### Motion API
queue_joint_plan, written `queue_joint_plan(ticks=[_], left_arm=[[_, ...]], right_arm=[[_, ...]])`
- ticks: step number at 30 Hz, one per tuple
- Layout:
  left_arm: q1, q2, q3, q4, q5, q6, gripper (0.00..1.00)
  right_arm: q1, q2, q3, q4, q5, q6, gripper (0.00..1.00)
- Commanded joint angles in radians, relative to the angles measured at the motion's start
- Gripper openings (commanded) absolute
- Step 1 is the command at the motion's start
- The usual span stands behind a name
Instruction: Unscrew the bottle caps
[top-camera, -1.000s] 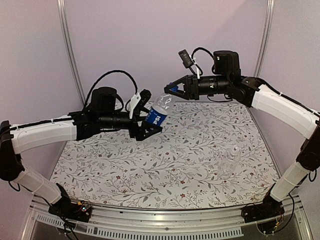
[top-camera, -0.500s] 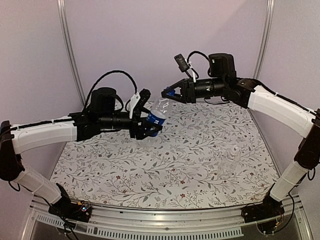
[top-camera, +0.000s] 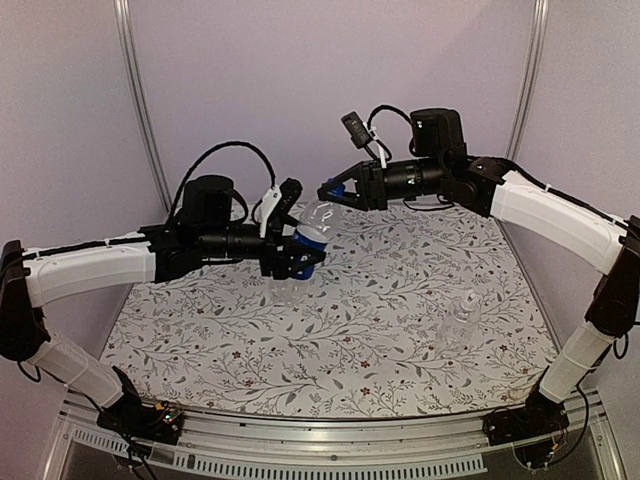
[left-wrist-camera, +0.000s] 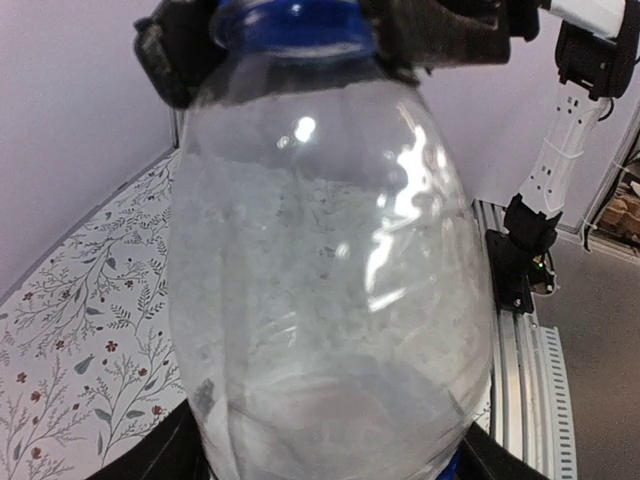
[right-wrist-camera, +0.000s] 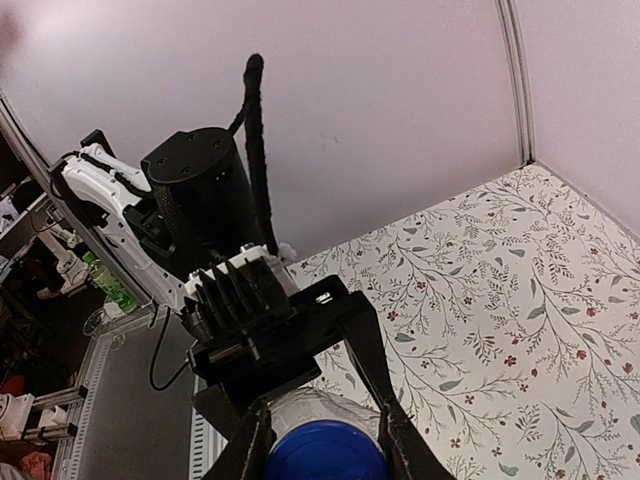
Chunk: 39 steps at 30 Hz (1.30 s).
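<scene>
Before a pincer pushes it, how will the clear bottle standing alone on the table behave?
The clear bottle stands upright and is tall and narrow, so a high push would probably tip it. I can make out no liquid in it, so it is likely light and may slide. Its round body would probably roll once it is down.

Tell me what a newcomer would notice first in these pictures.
In mid-air above the back of the floral table, the left end effector holds a labelled bottle tilted, while the right end effector is shut on its blue cap. In the left wrist view that bottle fills the middle of the picture. A second clear bottle stands alone on the table's right side.
</scene>
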Motion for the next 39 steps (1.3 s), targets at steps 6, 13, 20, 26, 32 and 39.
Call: queue_joint_plan(ticks=[6,13,20,26,32,39], left_arm=[[-0.01,0.019,-0.008,0.011,0.017,-0.002,0.59],[-0.01,0.001,-0.017,0.026,-0.004,0.0,0.47],[-0.01,-0.037,-0.056,0.094,-0.059,-0.026,0.39],[-0.01,-0.053,-0.097,0.156,-0.092,-0.07,0.34],[-0.013,-0.042,-0.122,0.213,-0.082,-0.117,0.34],[-0.014,-0.026,-0.134,0.245,-0.087,-0.165,0.34]], right_arm=[[0.013,0.027,0.051,-0.013,-0.003,-0.022,0.0],[0.013,0.025,0.048,-0.052,0.056,-0.044,0.0],[0.013,0.012,0.048,-0.057,0.079,-0.045,0.27],[0.013,0.004,0.049,-0.019,0.094,-0.007,0.76],[0.014,-0.002,0.043,0.09,0.113,0.073,0.95],[0.025,0.007,0.048,0.161,0.213,0.155,0.9]])
